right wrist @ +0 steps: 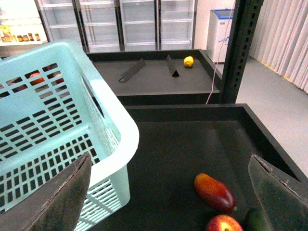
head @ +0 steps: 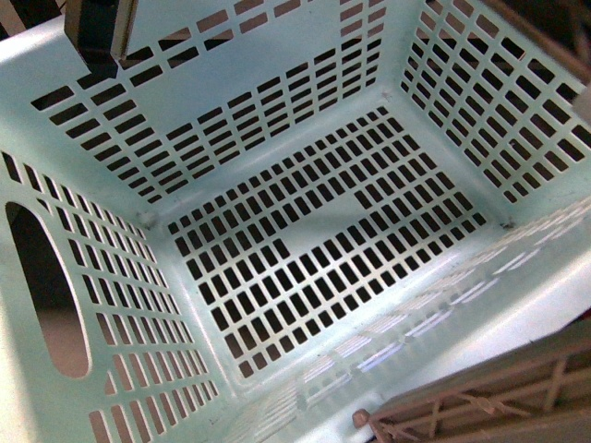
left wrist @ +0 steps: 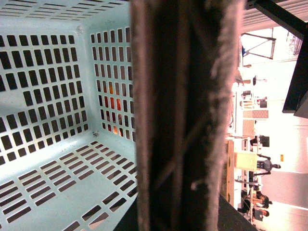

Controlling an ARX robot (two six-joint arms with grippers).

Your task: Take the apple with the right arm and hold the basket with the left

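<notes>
Although the brown handle [left wrist: 183,115] filled the left wrist view, blurred and very close, only the fingertips showed there, so I could not tell whether the left gripper was clamped on it. Beside it the basket [head: 526,305] stood empty, its slotted floor bare. Further right, the right gripper [right wrist: 168,161] hung with its fingers wide apart, holding nothing, over the dark tray [right wrist: 163,139] next to the basket's wall. The apple [right wrist: 224,224] lay on that tray, outside the basket. It was just beside a long orange-red fruit [right wrist: 214,192] and near something dark [right wrist: 254,222] too cut off to name.

Crowding looked the main hazard. A finger coming down among them could catch the long fruit instead, or nudge the apple so that it rolled away. A descent drifting left could strike the basket wall, and if the left hold was loose, the basket might shift or tip.
</notes>
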